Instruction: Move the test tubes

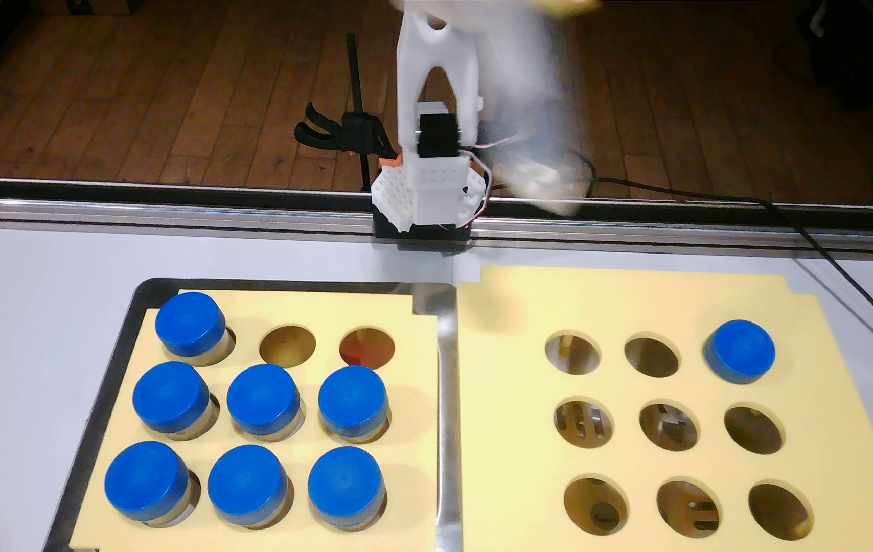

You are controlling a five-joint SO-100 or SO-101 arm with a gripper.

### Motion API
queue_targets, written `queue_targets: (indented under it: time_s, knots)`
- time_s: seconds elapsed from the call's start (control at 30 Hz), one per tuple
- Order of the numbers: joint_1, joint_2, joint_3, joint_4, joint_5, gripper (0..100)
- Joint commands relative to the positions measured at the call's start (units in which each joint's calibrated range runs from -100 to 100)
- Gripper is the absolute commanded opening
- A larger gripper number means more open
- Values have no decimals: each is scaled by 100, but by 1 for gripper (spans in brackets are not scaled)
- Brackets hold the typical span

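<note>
Several blue-capped test tubes (263, 395) stand in the left pale yellow foam board (413, 371); the middle and right holes of its back row are empty. One more test tube (738, 350) sits in the back right hole of the right foam board (503, 424). A blurred clear test tube (535, 175) hangs in the air behind the right board, right of the arm's base (424, 196). Its top runs up to the frame's upper edge, where a yellow smear of my gripper (564, 3) shows. The rest of the gripper is cut off.
The left board lies in a metal tray (445, 424). An aluminium rail (158, 212) runs along the table's back edge. Black clamps (341, 132) and cables (795, 233) sit behind and to the right. All other holes of the right board are empty.
</note>
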State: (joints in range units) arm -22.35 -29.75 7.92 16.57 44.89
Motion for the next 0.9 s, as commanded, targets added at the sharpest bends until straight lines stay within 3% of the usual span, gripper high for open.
queue_targets:
  time_s: [0.0, 0.2, 0.43, 0.87]
  knots:
    - [-525, 417, -179, -99, -148, 11]
    - [-1021, 530, 874, -900, -154, 11]
    - [-1407, 96, 2363, -909, -154, 10]
    - [-1392, 608, 2418, -909, -106, 10]
